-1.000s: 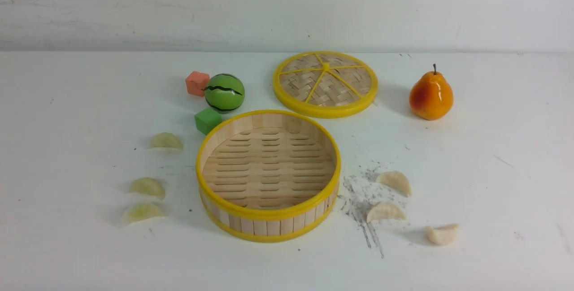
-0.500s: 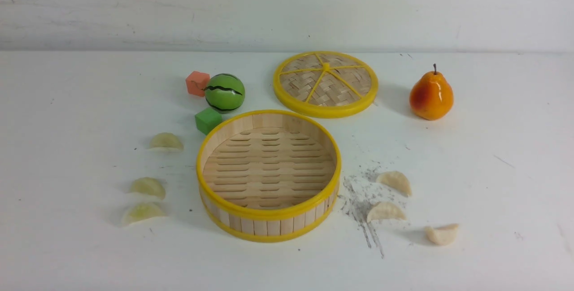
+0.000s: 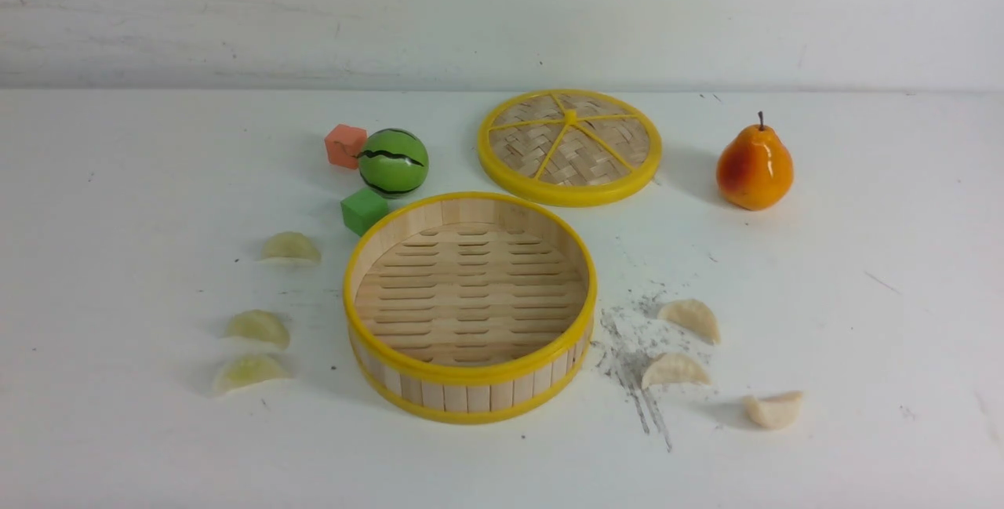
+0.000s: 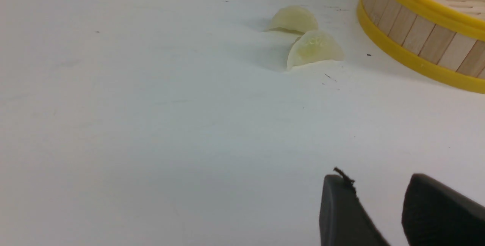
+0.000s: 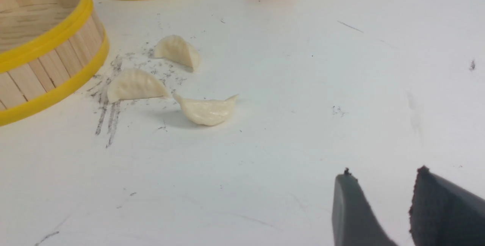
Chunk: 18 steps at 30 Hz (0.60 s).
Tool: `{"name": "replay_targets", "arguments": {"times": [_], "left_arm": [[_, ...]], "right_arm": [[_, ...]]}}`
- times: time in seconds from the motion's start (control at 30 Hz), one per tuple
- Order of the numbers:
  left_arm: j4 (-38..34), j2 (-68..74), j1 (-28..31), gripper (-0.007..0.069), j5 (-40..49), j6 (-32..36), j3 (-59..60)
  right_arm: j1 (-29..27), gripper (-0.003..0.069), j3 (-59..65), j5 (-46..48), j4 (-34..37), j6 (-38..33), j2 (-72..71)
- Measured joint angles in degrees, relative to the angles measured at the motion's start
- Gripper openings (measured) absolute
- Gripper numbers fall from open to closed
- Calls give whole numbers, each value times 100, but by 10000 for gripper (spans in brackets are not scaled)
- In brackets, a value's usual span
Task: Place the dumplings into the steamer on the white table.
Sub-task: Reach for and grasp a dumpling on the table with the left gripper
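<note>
The empty steamer (image 3: pixel 471 374) stands mid-table on the white table (image 3: pixel 863 321). Three pale green dumplings (image 3: pixel 291 247) (image 3: pixel 258 328) (image 3: pixel 249 372) lie to its left and three cream dumplings (image 3: pixel 690 318) (image 3: pixel 674 370) (image 3: pixel 773 409) to its right. Neither arm shows in the front view. My left gripper (image 4: pixel 379 185) hovers open and empty, well short of the nearest green dumpling (image 4: pixel 314 49) and the steamer wall (image 4: pixel 416 37). The right gripper (image 5: pixel 383 179) is likewise open and empty, some way from the nearest cream dumpling (image 5: pixel 206 110).
Behind the steamer lie its woven lid (image 3: pixel 569 147), a green watermelon ball (image 3: pixel 393 162), an orange-pink cube (image 3: pixel 345 146) and a green cube (image 3: pixel 363 210) close to the rim. An orange pear (image 3: pixel 754 166) stands at the back right. Grey scuff marks (image 3: pixel 635 368) streak the table beside the cream dumplings.
</note>
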Motion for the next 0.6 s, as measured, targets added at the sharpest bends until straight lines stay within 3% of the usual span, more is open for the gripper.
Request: {"name": "replay_targets", "arguments": {"times": [0.2, 0.37, 0.6], "left_arm": [[143, 0, 0, 237, 0, 44, 0], [356, 0, 0, 237, 0, 44, 0], [792, 0, 0, 237, -572, 52, 24]], "right_arm": [[0, 239, 0, 0, -18, 0, 0], [0, 239, 0, 0, -451, -17, 0], [0, 239, 0, -12, -1822, -24, 0]]}}
